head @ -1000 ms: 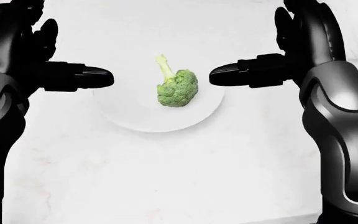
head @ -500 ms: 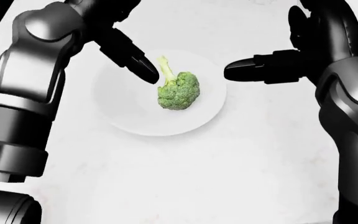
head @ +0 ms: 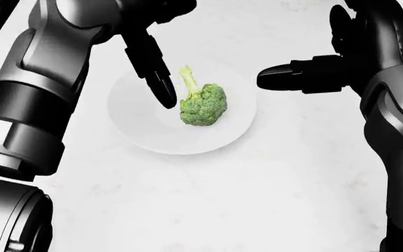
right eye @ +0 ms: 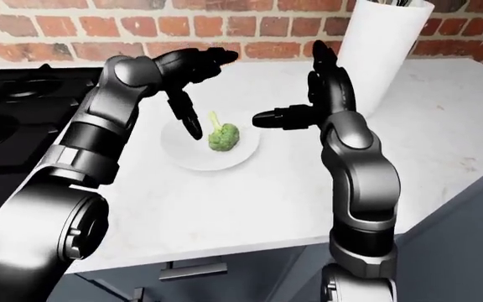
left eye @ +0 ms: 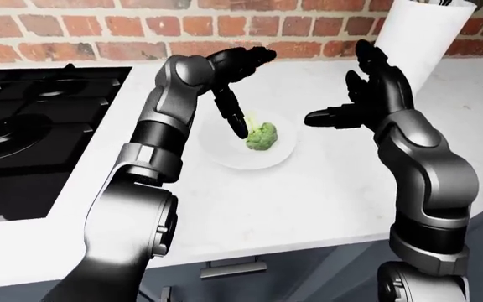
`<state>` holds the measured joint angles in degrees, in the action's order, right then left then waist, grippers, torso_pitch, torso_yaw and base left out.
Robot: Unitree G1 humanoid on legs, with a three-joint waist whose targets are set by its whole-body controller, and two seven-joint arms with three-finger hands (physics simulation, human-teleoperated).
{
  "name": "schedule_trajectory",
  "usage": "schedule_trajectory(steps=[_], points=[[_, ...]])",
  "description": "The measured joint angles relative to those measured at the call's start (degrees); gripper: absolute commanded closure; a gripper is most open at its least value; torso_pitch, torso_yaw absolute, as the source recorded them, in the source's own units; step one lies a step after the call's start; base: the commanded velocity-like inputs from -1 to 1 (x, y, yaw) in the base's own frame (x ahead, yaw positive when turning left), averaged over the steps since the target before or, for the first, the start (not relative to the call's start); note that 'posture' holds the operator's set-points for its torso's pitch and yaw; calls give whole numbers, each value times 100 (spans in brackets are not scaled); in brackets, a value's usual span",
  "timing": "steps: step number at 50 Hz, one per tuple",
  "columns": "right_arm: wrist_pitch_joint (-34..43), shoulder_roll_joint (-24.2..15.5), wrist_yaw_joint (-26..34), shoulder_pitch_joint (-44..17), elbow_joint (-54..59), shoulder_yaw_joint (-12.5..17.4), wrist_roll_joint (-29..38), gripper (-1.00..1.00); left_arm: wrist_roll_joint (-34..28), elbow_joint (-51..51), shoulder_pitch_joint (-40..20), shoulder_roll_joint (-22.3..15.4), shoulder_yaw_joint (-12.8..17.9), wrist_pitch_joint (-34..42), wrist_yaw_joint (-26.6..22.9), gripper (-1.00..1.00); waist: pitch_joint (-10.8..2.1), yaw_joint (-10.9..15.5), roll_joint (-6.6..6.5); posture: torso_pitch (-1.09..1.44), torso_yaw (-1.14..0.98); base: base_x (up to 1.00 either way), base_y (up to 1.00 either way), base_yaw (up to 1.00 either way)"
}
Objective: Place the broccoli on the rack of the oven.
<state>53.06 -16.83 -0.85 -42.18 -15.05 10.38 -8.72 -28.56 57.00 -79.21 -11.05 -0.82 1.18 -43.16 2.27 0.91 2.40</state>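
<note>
A head of broccoli lies on a round white plate on the pale stone bench, its light stem pointing toward the far side and its green crown toward the near side. The robot's left hand reaches in from the left, one dark finger angled down over the plate with its tip just left of the stem; whether it touches the stem cannot be told. The other fingers of that hand are spread above, near the brick wall, and grip nothing. The right hand is held upright to the right of the plate, open, with its thumb pointing left toward the broccoli but clear of it, and it holds nothing. A black stove top occupies the bench's left end, well apart from the plate. A tall white container stands at the far right of the bench against the wall, with dark items showing at its rim. Below the bench's near edge, a grey cabinet front with a metal handle is visible.
</note>
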Motion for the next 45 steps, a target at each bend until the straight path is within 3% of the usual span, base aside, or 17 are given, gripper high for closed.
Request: schedule_trajectory(steps=[10,23,45], points=[[-140,51,-26,130,11,-2,-49,-100,-283,-119,52,78,-32,-148,-143,-58,-18,-1,6,0,0,0,0,0],[-240,91,-62,197,65,-28,-50,-100,-906,-449,352,265,-204,-387,-356,-62,-12,-2,18,0,0,0,0,0],[-267,95,-100,263,24,-14,-96,-100,-1812,291,50,428,-289,-1247,259,-64,-50,-2,26,0,0,0,0,0]])
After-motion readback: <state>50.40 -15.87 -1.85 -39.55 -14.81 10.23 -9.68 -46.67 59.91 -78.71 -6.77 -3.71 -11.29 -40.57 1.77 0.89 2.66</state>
